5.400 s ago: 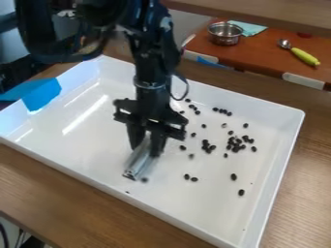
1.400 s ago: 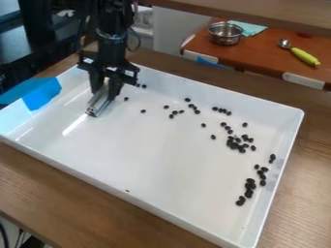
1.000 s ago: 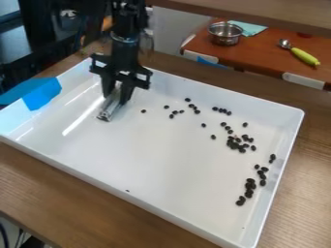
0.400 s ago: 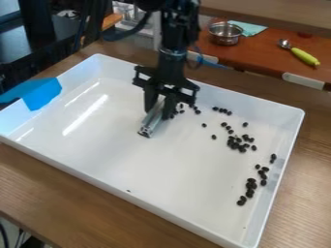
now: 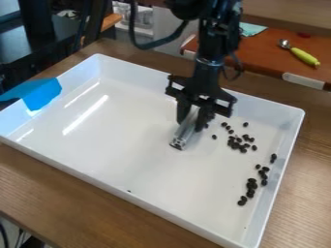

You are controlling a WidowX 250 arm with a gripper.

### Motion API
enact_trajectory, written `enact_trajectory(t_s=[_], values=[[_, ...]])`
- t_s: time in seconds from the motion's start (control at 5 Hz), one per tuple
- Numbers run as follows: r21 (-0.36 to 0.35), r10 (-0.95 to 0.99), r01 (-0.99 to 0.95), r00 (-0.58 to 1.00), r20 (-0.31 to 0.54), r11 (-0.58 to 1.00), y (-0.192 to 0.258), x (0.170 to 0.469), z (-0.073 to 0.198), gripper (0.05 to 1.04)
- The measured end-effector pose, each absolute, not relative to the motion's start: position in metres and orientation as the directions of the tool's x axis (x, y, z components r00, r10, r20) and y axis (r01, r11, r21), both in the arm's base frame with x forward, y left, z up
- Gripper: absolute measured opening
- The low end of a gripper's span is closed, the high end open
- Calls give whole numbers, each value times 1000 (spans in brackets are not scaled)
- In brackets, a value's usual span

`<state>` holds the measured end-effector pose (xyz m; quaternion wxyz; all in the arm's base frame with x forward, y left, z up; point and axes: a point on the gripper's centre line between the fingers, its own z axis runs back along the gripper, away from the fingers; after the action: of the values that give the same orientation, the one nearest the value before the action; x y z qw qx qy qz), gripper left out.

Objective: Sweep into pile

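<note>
The gripper (image 5: 189, 125) is clamped on a metal bar (image 5: 184, 133) between the white tray's (image 5: 110, 150) middle and far edge; the dark beans (image 5: 251, 185) lie toward its far right corner and along its right edge.

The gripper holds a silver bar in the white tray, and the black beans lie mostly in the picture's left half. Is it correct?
Not quite: the camera view shows the black beans mostly in the right half. The gripper does hold a silver bar in the tray.
</note>
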<state>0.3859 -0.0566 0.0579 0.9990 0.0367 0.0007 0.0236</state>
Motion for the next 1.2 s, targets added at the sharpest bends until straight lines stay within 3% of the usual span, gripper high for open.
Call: enact_trajectory(t_s=[0.8,1.2], values=[[18,-54,54,998,14,998,-142,377,59,372],[-6,-55,55,998,14,998,-148,372,61,372]])
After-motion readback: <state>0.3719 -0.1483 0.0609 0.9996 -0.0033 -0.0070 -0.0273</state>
